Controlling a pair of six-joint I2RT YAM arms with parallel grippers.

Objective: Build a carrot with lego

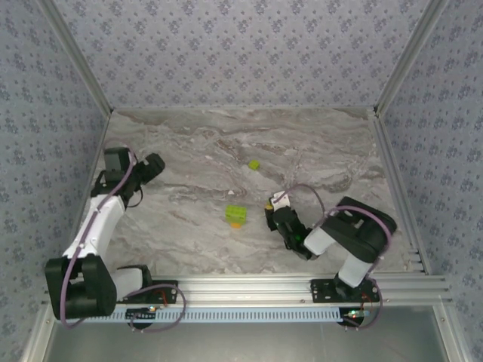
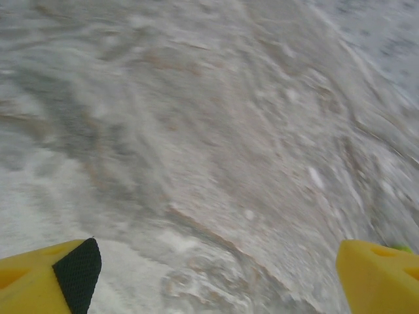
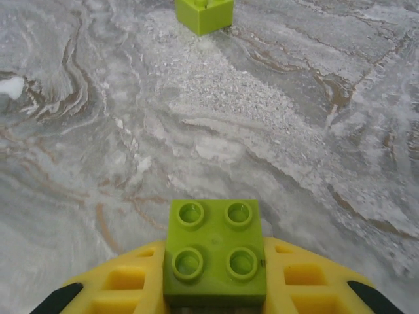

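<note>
A: Where is the carrot, set against the claws?

B: The carrot (image 1: 235,216) is a small stack near the middle of the table (image 1: 196,143), lime green with an orange brick on its near side. The right claw (image 1: 273,207) is just to its right, apart from it. The left claw (image 1: 153,166) is well away, over by the left wall.

A: Is the right claw holding anything?

B: Yes. In the right wrist view, its yellow fingers (image 3: 308,281) are closed on a lime-green brick (image 3: 215,252), a two-by-two with its four studs facing the camera. The brick juts out past the fingertips above bare table.

A: Any other lego about?

B: A loose green brick (image 1: 254,164) lies beyond the carrot, toward the back wall. The right wrist view has a green brick at its top edge, straight ahead of the held one and well apart from it. It looks like that loose brick.

A: And the left claw?

B: It is spread wide. Its wrist view has one yellow finger (image 2: 39,281) in each lower corner and only marbled table between them.

A: How are the arms posed?

B: The left arm runs up along the left wall, then bends, with its claw pointing right. The right arm is folded low over its base, its forearm reaching left and its claw angled toward the far left.
</note>
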